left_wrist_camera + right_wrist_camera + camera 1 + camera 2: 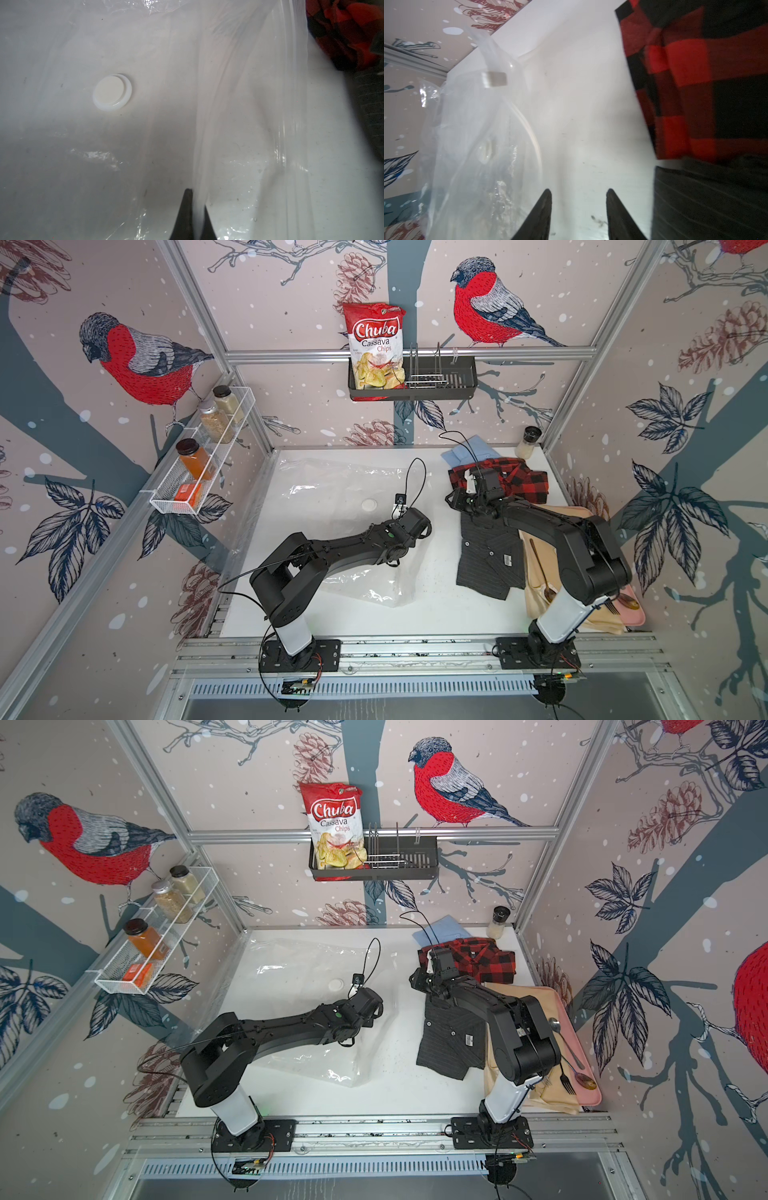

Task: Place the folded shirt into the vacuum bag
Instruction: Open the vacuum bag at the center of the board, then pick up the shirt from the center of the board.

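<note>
Here, crinkly clear vacuum bag (239,104), round valve (112,92)

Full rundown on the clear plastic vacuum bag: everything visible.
The large clear, glossy, crinkly plastic vacuum bag lies mostly flat on the white table, on the left arm's side, nothing visible inside. A round white valve sits on its top film; a ribbed zip-seal strip runs along its edge. The left gripper is shut on a pinch of film beside that strip.

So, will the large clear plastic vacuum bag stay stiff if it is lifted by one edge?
Probably floppy: the clear crinkly vacuum bag wrinkles and folds where the left gripper pinches it. Likely light and slippery, given the thin glossy film.
</note>
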You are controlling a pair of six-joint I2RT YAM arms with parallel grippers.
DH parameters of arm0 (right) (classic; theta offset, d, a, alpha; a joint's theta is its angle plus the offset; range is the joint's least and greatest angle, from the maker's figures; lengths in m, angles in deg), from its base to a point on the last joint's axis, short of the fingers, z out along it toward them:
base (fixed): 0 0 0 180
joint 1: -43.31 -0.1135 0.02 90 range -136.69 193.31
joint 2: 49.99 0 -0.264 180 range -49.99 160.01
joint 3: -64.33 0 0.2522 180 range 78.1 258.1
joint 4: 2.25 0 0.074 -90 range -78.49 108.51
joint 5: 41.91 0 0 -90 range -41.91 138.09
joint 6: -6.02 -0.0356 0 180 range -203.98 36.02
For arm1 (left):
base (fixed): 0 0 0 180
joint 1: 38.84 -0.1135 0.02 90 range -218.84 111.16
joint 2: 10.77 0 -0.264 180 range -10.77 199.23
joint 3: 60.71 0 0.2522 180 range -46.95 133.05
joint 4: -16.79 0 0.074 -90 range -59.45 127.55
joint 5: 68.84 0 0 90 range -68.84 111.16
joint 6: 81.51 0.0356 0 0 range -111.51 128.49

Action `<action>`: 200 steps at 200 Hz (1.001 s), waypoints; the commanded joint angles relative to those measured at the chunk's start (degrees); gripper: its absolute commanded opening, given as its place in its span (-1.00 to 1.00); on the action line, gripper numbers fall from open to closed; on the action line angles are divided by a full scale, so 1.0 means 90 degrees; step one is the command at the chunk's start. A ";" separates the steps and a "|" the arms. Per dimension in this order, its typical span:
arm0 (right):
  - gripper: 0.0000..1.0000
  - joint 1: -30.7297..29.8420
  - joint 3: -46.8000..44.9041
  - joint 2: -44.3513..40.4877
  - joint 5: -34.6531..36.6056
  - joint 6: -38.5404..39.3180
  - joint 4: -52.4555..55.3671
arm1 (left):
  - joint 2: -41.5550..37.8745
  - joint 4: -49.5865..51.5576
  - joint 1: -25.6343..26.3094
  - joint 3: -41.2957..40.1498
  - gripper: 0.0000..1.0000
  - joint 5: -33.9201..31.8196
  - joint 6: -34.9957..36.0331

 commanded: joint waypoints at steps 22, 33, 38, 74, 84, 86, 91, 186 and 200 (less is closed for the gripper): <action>-0.11 0.0116 -0.0028 -0.0049 0.1240 0.0484 0.0763 | 0.0008 0.0198 -0.0001 0.0173 -1.00 0.0131 0.0199; -0.11 0.0097 0.0038 0.0061 0.1331 0.0531 0.0833 | 0.0020 0.0214 -0.0015 0.0200 -1.00 0.0165 0.0237; -0.11 0.0070 0.0085 0.0119 0.1384 0.0553 0.0878 | 0.0028 0.0212 -0.0025 0.0210 -1.00 0.0186 0.0254; -0.11 -0.0189 0.0506 0.0530 0.1915 0.0644 0.1250 | 0.0190 0.0246 -0.0059 0.0387 -1.00 0.0607 0.0451; -0.10 -0.0258 0.0594 0.0616 0.2094 0.0644 0.1342 | 0.0251 0.0210 -0.0059 0.0432 -1.00 0.0805 0.0510; -0.10 -0.0270 0.0614 0.0635 0.2131 0.0637 0.1371 | 0.0262 0.0189 -0.0059 0.0437 -1.00 0.0857 0.0521; -0.09 -0.0300 0.0662 0.0672 0.2229 0.0627 0.1426 | 0.0288 0.0155 -0.0059 0.0447 -1.00 0.0985 0.0560; -0.01 -0.0589 0.0907 0.0904 0.2707 0.0537 0.1777 | 0.0441 -0.0212 -0.0214 0.0297 -1.00 0.2211 0.0557; 0.09 -0.0650 0.0892 0.1016 0.2697 0.0491 0.1804 | 0.0411 -0.0250 -0.0235 0.0281 -1.00 0.2284 0.0531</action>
